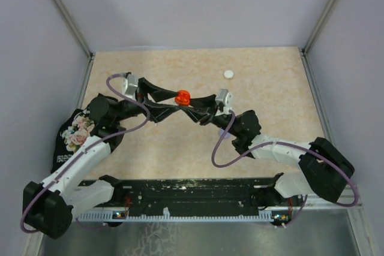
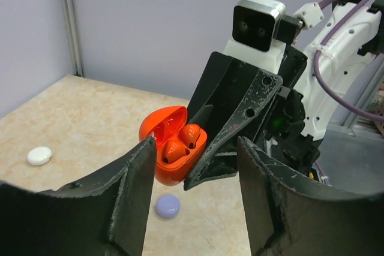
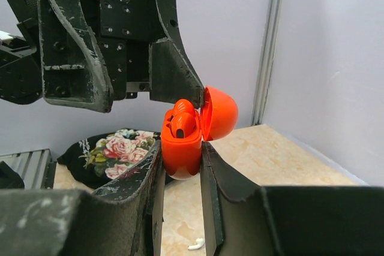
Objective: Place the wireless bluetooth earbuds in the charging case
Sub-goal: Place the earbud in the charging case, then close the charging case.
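Note:
The red charging case hangs above the table with its lid swung open. My right gripper is shut on its lower body. Two red earbuds sit side by side in its wells. My left gripper is open just in front of the case, with nothing between its fingers. In the top view the case lies between the left gripper and the right gripper over the middle of the table. A white earbud lies on the table below the case.
A lilac round case rests on the table under the red one. A white round case sits toward the back right. A black floral cloth lies at the left edge. Grey walls close in the back and sides.

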Controlling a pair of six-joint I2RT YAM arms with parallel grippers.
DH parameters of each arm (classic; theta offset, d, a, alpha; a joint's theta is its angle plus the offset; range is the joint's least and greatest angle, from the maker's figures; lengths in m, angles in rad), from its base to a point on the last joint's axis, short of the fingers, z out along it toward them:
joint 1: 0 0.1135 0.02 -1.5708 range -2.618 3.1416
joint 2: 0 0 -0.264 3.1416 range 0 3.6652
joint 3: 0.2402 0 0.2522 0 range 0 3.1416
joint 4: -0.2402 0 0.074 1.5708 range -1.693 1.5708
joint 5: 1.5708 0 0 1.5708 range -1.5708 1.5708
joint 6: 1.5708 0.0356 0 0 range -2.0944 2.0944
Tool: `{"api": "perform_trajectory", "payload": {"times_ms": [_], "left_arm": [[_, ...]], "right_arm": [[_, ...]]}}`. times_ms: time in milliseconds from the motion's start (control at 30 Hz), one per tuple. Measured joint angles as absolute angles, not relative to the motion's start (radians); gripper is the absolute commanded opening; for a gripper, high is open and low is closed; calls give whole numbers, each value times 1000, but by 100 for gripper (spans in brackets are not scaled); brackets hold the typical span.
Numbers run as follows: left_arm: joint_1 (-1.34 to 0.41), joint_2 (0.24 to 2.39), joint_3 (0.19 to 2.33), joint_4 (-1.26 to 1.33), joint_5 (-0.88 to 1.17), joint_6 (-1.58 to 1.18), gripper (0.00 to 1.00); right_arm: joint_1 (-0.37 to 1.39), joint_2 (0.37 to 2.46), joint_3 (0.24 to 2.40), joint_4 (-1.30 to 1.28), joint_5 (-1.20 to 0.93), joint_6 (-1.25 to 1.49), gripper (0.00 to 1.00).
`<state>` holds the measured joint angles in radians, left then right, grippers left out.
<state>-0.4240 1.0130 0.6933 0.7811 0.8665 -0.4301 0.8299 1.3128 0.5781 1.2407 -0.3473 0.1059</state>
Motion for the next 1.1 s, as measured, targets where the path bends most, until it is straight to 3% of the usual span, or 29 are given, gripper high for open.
{"api": "perform_trajectory", "payload": {"times_ms": [433,733,1100], "left_arm": [[-392,1000,777,602,893,-458,80],[-358,1073,830,581,1007,-521,82],[-373,1192,834,774,1139,-672,81]], "right_arm": [[781,1228,535,1211,-365,105,0],[760,1190,529,1169,-470,106,0],[760,1248,585,1171,-552,136,0]]}}
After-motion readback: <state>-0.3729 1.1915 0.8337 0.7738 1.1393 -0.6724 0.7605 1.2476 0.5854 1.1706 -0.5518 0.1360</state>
